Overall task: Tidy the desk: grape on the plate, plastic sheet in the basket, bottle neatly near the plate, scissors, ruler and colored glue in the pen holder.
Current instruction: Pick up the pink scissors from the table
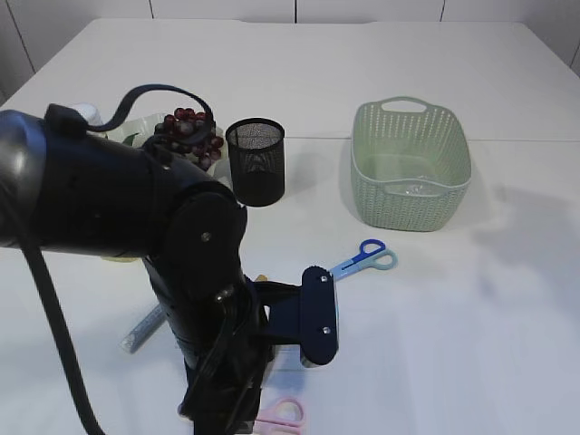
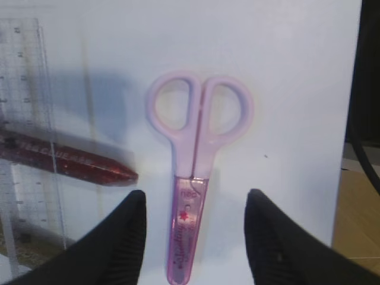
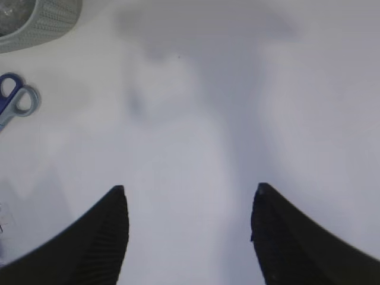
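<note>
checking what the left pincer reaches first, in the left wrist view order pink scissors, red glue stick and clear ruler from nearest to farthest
1. pink scissors: blades lie between the left pincer's fingertips.
2. red glue stick: to the left, tip near the left finger.
3. clear ruler: far left edge, over the glue stick.

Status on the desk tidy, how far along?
Done: red grapes sit on the plate; a clear item, likely the plastic sheet, lies in the green basket. In hand: left end effector open over pink scissors. Left: blue scissors, clear ruler, red glue; black mesh holder.
</note>
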`<state>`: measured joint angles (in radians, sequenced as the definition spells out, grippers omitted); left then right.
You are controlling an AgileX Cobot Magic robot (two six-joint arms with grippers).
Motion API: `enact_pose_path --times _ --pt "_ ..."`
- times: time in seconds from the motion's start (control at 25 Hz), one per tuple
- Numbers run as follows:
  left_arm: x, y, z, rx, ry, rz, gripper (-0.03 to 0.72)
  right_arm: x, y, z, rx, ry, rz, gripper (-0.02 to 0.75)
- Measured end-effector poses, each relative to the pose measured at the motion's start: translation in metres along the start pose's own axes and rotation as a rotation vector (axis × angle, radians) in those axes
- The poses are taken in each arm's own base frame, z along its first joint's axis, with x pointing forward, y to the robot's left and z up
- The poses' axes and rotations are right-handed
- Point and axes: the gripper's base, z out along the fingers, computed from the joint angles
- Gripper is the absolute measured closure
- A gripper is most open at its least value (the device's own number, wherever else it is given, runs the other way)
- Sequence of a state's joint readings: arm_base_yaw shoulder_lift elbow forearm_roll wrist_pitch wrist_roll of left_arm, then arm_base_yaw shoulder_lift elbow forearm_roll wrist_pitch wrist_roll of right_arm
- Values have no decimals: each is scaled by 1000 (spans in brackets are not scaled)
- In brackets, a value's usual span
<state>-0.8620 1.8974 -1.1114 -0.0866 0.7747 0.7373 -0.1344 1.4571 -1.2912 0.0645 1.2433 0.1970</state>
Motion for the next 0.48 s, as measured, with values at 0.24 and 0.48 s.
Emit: enact_pose_path --times 0.24,0.48 --pt "2 1 5 12 15 -4 316 0 0 0 1 0 0 229" --pt "5 6 4 6 9 -22 316 0 0 0 1 0 0 230"
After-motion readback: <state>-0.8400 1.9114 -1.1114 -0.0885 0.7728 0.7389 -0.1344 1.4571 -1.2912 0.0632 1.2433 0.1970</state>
